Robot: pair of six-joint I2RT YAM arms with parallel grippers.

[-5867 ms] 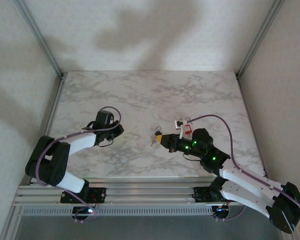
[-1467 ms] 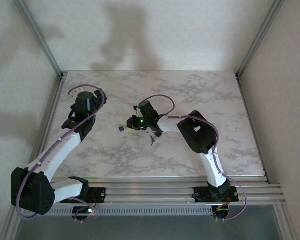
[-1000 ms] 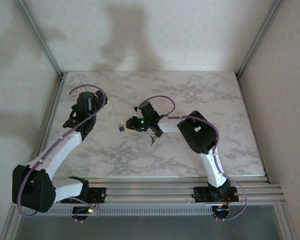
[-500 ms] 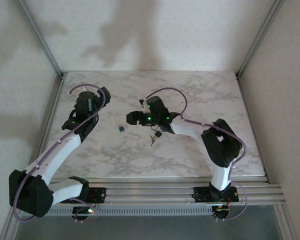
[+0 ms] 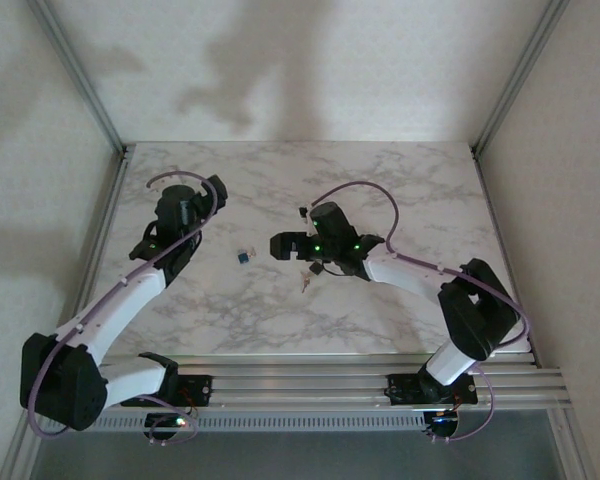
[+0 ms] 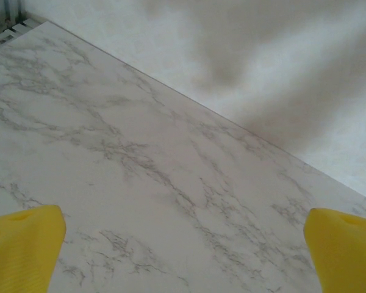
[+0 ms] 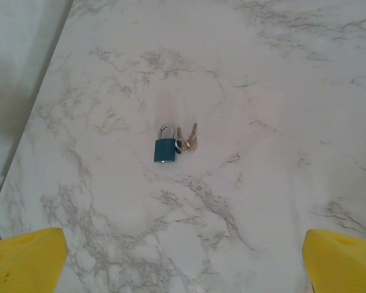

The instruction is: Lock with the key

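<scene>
Padlock (image 7: pixel 165 148) lies flat on the table (image 7: pixel 280 91), dead ahead of the wide-open right tool (image 7: pixel 184 262), shackle pointing away, keys (image 7: pixel 189 141) just beside it; the left tool (image 6: pixel 183 256), also wide, sits farther off.

The marble table (image 5: pixel 400 190) bears a blue padlock (image 7: pixel 165 150), keys (image 7: pixel 188 141) alongside.

Lab test cell: marble-look table (image 5: pixel 430 190), aluminium frame posts (image 5: pixel 80 75), plain white walls (image 5: pixel 380 70).

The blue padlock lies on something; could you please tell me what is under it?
The blue metal padlock lies flat on the white marble table; the patch beneath its body is hidden.
</scene>
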